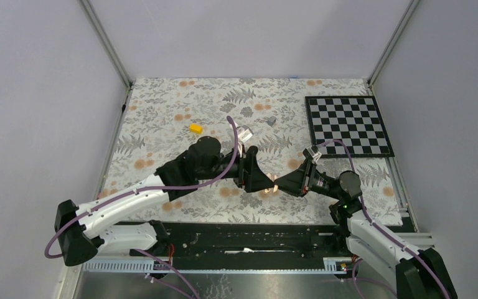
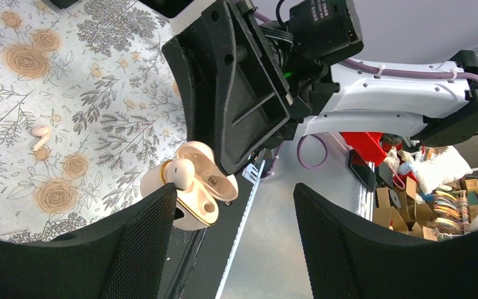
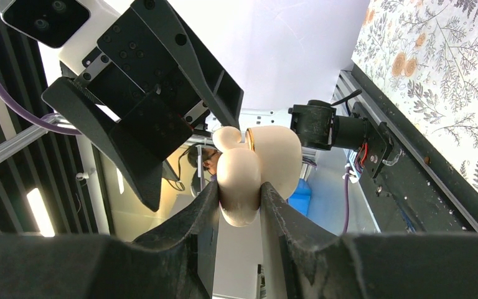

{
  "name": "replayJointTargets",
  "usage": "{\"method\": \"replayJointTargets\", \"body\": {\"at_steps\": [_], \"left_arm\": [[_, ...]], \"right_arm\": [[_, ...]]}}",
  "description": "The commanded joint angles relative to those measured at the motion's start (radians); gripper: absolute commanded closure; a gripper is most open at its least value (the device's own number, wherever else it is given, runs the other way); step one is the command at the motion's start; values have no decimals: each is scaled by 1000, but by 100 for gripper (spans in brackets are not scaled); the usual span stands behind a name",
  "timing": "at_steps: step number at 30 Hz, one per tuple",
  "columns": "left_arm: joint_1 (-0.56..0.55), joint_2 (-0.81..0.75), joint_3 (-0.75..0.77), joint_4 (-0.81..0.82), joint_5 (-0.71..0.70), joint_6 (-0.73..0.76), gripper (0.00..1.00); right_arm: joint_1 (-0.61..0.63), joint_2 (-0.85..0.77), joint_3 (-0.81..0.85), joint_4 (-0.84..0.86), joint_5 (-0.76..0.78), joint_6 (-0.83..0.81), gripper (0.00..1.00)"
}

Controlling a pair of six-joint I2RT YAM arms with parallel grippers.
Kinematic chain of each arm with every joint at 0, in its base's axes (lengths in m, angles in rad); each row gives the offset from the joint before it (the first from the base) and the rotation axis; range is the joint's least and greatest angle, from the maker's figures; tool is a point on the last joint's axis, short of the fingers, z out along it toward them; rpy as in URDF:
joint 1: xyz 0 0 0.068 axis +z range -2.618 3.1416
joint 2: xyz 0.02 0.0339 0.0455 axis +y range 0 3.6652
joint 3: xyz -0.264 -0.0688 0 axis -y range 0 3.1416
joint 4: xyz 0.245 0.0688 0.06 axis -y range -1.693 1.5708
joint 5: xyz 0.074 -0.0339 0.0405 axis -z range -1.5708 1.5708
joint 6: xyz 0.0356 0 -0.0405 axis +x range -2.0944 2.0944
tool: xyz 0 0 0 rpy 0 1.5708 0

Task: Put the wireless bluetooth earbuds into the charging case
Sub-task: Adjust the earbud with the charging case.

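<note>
My right gripper (image 3: 239, 199) is shut on the cream charging case (image 3: 249, 168) and holds it off the table with its lid open. In the left wrist view one cream earbud (image 2: 179, 173) sits in a well of the case (image 2: 215, 187); the well beside it is bare. My left gripper (image 2: 235, 205) is open, and its left finger's tip is right against that earbud. A second cream earbud (image 2: 39, 136) lies loose on the floral cloth. From above, both grippers meet at the case (image 1: 274, 182) near the table's front edge.
A yellow block (image 1: 195, 128) and a small grey block (image 1: 271, 121) lie mid-table behind the arms. A checkerboard mat (image 1: 347, 124) covers the back right. The table's front edge and metal rail (image 2: 249, 218) run just below the case.
</note>
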Motion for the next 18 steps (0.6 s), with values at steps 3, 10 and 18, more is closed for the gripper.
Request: {"method": "replayJointTargets", "body": {"at_steps": [3, 10, 18], "left_arm": [[-4, -11, 76, -24, 36, 24, 29], [-7, 18, 83, -41, 73, 32, 30], [-9, -36, 80, -45, -36, 50, 29]], "right_arm": [[-3, 14, 40, 28, -22, -23, 100], [-3, 25, 53, 28, -23, -24, 100], [-3, 25, 50, 24, -22, -29, 100]]}}
